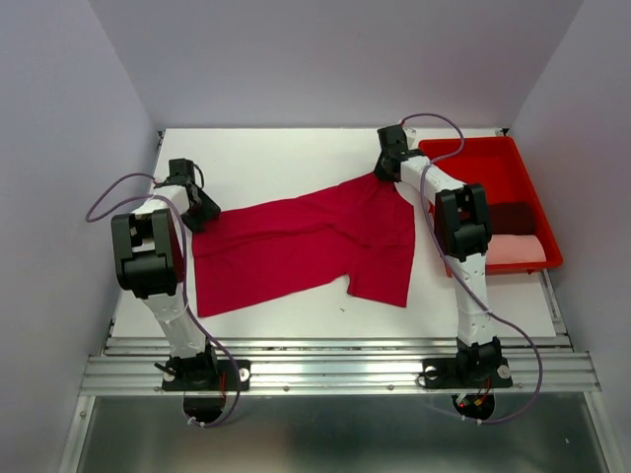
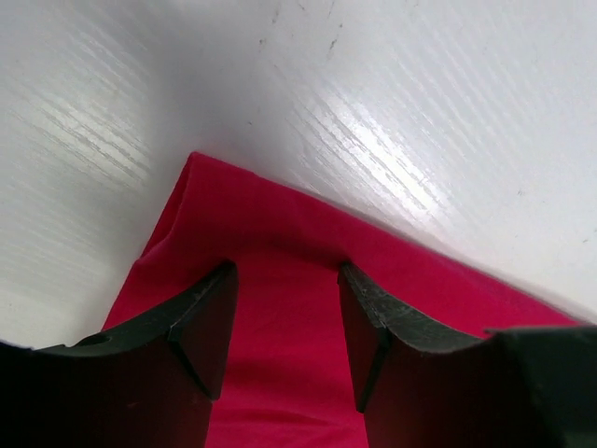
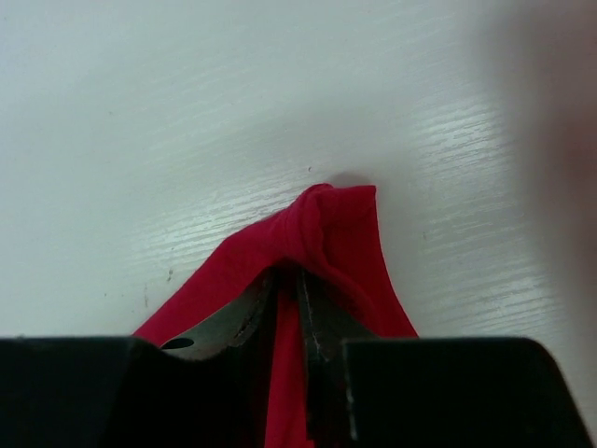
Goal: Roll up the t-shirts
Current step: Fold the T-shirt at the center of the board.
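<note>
On white table (image 1: 276, 158), betw both arms, lies bright crimson short-sleeved cloth t-shirt (image 1: 306, 246), spread out but partly rumpled. Left gripper (image 2: 284, 271) sits at its left edge, jaws apart w/ flat cloth showing betw the fingers (image 2: 201, 317), nothing pinched. Right gripper (image 3: 287, 275) is at the far right corner, nrly closed, clamped on a bunched fold of the crimson cloth. Rigid red plastic tray (image 1: 488, 172) at table's right holds dark maroon t-shirt (image 1: 513, 215) & pale pink t-shirt (image 1: 518, 251), side by side, touching
</note>
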### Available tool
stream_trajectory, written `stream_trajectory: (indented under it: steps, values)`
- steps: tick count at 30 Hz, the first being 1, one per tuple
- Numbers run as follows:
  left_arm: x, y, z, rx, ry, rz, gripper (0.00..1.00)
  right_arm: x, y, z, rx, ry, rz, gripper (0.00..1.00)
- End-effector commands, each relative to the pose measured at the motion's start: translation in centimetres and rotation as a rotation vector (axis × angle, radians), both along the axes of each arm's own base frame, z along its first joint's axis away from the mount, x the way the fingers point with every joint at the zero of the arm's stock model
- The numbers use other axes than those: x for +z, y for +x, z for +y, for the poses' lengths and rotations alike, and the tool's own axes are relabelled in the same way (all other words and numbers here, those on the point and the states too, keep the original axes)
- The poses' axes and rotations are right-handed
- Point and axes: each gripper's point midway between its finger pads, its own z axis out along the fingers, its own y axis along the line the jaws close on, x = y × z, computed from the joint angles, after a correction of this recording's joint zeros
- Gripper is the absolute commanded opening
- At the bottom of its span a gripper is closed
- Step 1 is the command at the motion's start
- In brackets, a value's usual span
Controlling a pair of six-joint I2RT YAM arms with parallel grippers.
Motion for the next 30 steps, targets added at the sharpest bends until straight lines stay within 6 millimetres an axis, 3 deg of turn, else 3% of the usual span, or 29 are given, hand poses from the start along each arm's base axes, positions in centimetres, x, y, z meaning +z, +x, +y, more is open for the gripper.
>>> stream_trajectory:
  steps: [1, 9, 14, 19, 24, 29, 30]
  values:
    - [-0.5, -1.6, 1.6, 0.047, 0.041, 0.051, 0.59, -2.0, -0.5, -2.7, -0.091, -0.082, 0.023, 0.20]
    - [-0.8, -1.6, 2.5, 0.067, 0.041, 0.056, 0.59, -2.1, -0.2, -3.3, -0.130, -0.100, 0.011, 0.20]
    - [-0.4, 0.4, 3.0, 0.071, 0.046, 0.041, 0.58, -3.0, 0.5, -3.7, -0.167, -0.117, 0.003, 0.21]
    - [0.4, 3.0, 3.6, 0.073, 0.061, 0.015, 0.58, -2.8, 2.5, -3.9, -0.186, -0.108, -0.035, 0.21]
    - [-0.6, 4.4, 4.1, 0.067, 0.073, 0.034, 0.58, -3.5, 4.0, -3.7, -0.174, -0.086, -0.048, 0.22]
    - [0.2, 6.6, 4.6, 0.054, 0.086, 0.004, 0.58, -2.9, 5.4, -2.6, -0.128, -0.058, -0.076, 0.24]
    - [0.6, 6.8, 4.7, 0.051, 0.090, 0.006, 0.58, -2.1, 5.9, -2.4, -0.120, -0.054, -0.095, 0.25]
